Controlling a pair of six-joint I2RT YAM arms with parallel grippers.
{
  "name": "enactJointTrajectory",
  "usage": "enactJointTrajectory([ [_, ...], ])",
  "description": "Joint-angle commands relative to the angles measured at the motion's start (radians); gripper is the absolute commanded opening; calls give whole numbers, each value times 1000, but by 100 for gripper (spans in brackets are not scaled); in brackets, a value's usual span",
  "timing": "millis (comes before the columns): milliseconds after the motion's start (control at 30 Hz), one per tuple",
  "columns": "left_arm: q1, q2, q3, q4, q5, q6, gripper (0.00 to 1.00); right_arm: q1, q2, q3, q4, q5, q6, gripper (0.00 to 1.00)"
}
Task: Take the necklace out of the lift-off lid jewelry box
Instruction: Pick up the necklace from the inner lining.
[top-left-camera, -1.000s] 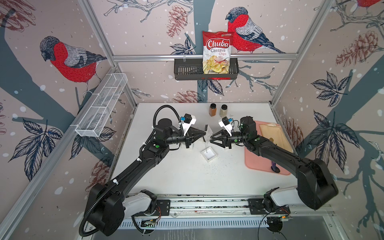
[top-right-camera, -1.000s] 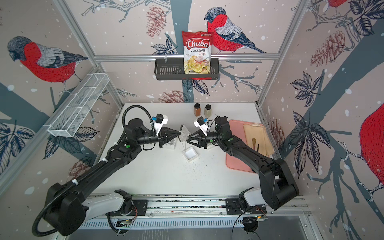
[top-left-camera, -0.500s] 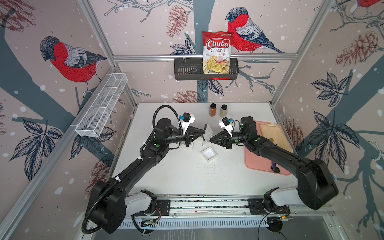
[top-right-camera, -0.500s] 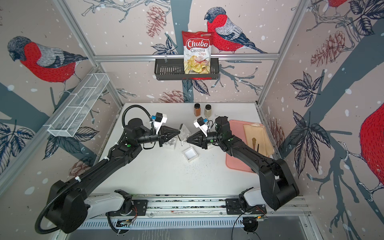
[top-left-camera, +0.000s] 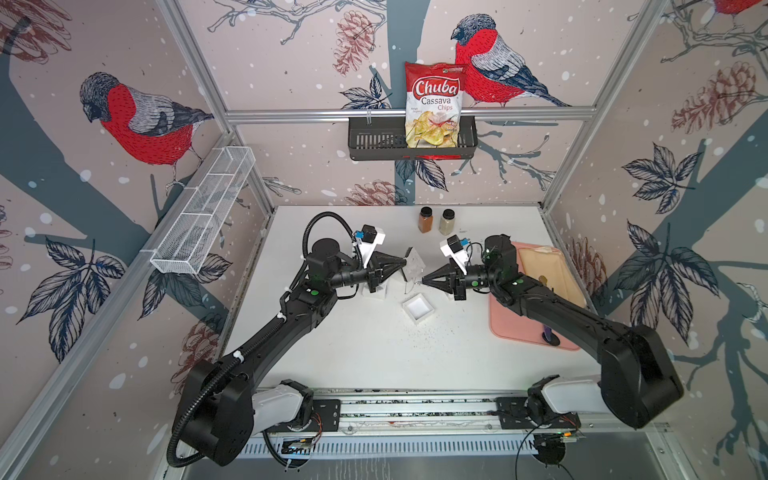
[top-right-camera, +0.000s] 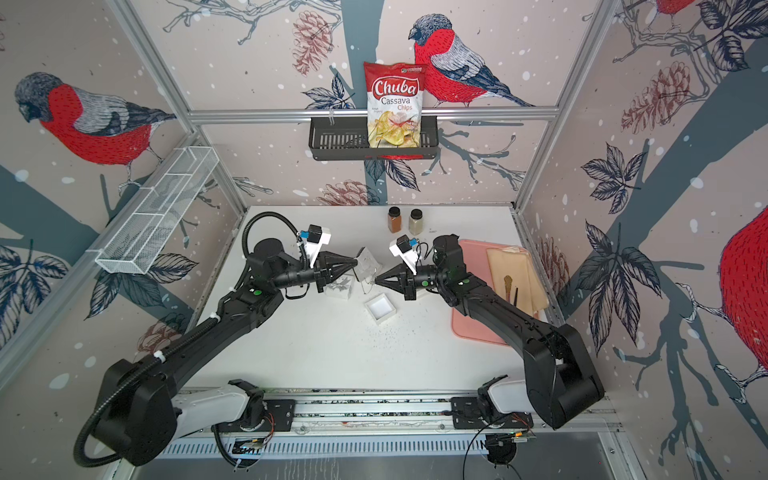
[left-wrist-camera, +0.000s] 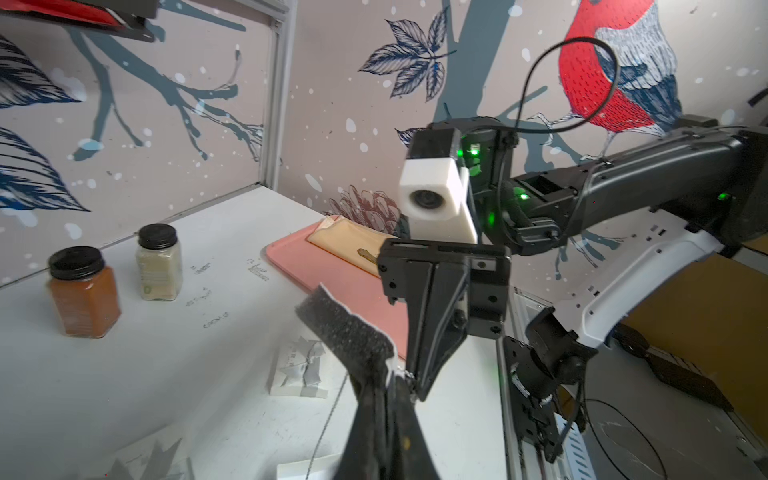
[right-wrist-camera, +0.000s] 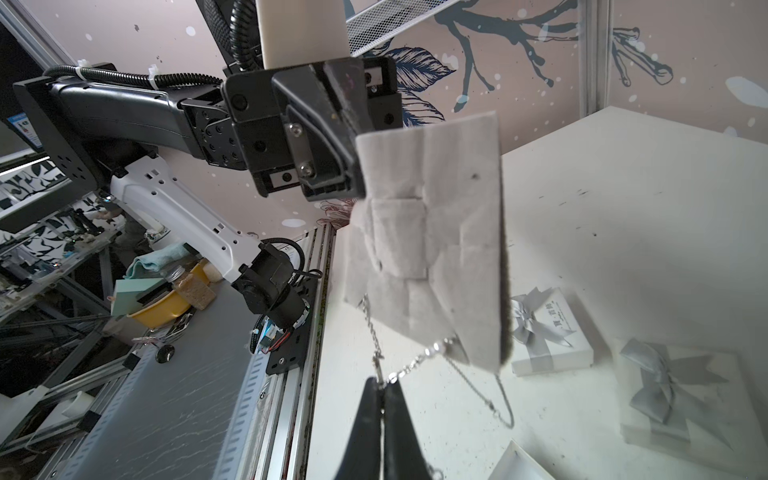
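My left gripper (top-left-camera: 404, 262) is shut on a corner of the grey velvet pad (right-wrist-camera: 449, 232) with black foam backing (left-wrist-camera: 345, 328), holding it in the air above the table. The silver necklace (right-wrist-camera: 409, 365) hangs from the pad's lower edge, with a loop dangling below. My right gripper (right-wrist-camera: 382, 384) is shut on its chain just beside the pad; in a top view its tip (top-left-camera: 423, 280) faces the left one. The white jewelry box base (top-left-camera: 418, 308) lies open on the table below them. Its ribboned lid (top-left-camera: 376, 289) rests under the left gripper.
Two spice jars (top-left-camera: 426, 219) (top-left-camera: 447, 221) stand at the back. A pink tray (top-left-camera: 511, 328) with a beige cloth (top-left-camera: 548, 270) lies under the right arm. A second ribboned box (right-wrist-camera: 548, 332) sits under the right gripper. A chips bag (top-left-camera: 434, 104) stands in a basket on the back wall.
My right gripper was open one second ago and has shut on the necklace chain beside the pad. The left gripper still holds the pad, barely moved.
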Motion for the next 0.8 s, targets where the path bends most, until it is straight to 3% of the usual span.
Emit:
enactJointTrajectory([
  [0,29,2,-8,88,-49,-64,0,-13,-31,-27,44,32,29,0],
  [400,82,-21,-41,140,-165,-154,0,-63,-80,-55,16,106,41,0],
  [633,91,-98,-39,-91,-549,-89,0,-84,-33,36,-71,258,35,0],
  [767,96,-124,-75,-91,-502,-78,0,-86,65,135,-163,411,39,0],
])
